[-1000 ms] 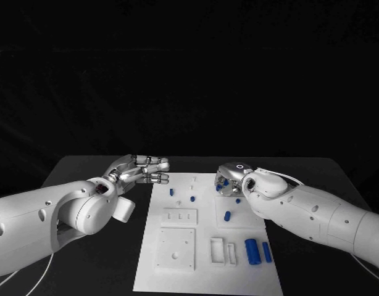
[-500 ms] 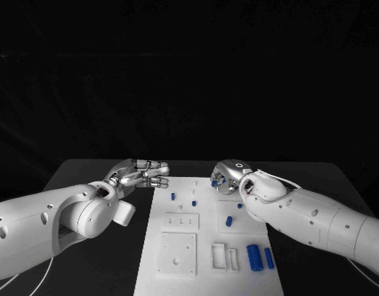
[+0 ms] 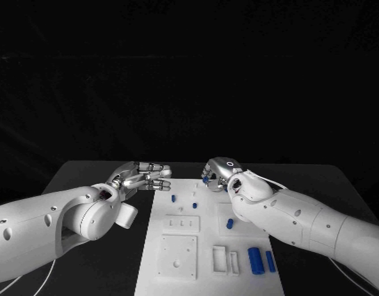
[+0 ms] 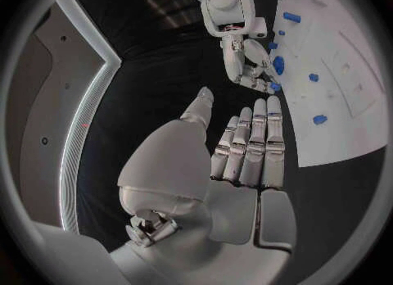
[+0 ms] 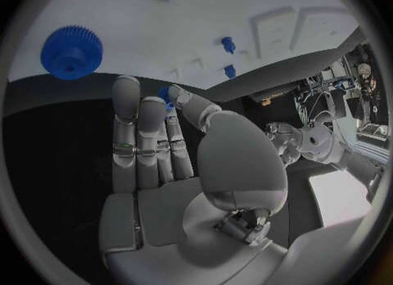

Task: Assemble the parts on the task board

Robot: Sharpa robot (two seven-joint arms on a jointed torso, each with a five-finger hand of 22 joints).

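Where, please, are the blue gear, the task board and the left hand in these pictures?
blue gear (image 5: 72,52), right wrist view, on its toothed face.
task board (image 3: 209,279), head view, bare near edge.
left hand (image 4: 245,151), left wrist view, on the fingers.

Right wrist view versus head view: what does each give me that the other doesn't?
Right wrist: the blue gear lying on the task board. Head: two blue cylinders at the board's near end. Both: the board, the right hand, a small blue part pinched in its fingers, small blue pegs.

Black table (image 3: 92,169), matte (bare at edges)
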